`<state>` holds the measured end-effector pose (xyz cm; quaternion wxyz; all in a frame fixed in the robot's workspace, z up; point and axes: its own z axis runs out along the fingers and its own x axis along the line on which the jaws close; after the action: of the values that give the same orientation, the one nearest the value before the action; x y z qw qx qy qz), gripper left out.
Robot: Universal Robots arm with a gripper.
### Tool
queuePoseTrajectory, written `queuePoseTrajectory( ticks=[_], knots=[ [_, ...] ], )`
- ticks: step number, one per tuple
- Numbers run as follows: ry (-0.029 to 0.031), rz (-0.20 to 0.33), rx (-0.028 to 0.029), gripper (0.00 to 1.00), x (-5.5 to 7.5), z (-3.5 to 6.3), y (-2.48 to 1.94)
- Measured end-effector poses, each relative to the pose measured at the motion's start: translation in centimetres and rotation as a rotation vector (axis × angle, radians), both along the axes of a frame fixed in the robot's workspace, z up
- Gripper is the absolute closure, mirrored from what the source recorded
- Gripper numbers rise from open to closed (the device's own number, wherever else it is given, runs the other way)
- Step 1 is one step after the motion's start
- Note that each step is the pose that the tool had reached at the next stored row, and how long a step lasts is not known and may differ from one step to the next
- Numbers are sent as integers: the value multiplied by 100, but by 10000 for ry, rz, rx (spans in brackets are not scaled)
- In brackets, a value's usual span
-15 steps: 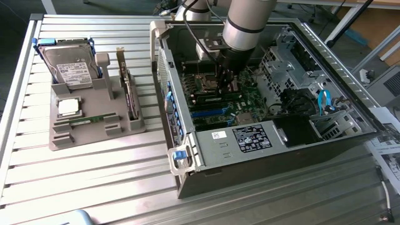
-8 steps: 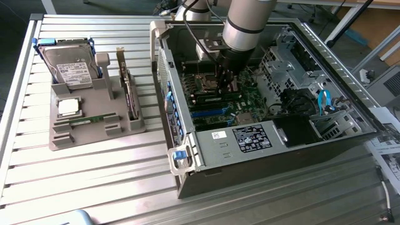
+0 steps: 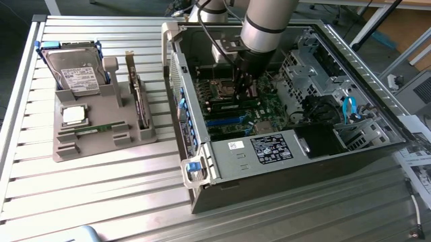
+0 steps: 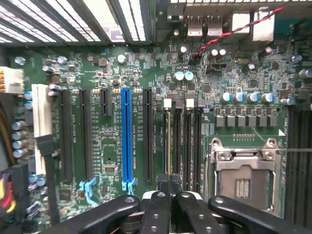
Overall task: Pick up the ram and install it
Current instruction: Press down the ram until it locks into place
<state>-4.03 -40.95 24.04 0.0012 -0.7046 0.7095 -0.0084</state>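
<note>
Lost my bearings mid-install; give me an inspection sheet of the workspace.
Surface: slatted metal table carrying a grey tray and an open computer case.
Job's things: one ram standing in the tray.
Clutter: hard drive, processor chip, expansion card, all in the tray.
Pincer: shut, low over the memory slots.
Cables: blue cable in the case; red-black wire.
Surroundings: papers at the exterior view's right.

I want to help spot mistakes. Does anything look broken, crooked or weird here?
Nothing looks broken or spilled. The pincer is shut, down inside the open computer case over the memory slots. A ram stick stands on edge in the grey holder outside.
</note>
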Motion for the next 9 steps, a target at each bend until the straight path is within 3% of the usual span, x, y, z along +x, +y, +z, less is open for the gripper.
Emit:
queuePoseTrajectory(
  ticks=[6, 9],
  knots=[
    [-1, 0, 0, 89, 0, 155, 0],
    [-2, 0, 1, 89, 0, 183, 0]
  ],
)
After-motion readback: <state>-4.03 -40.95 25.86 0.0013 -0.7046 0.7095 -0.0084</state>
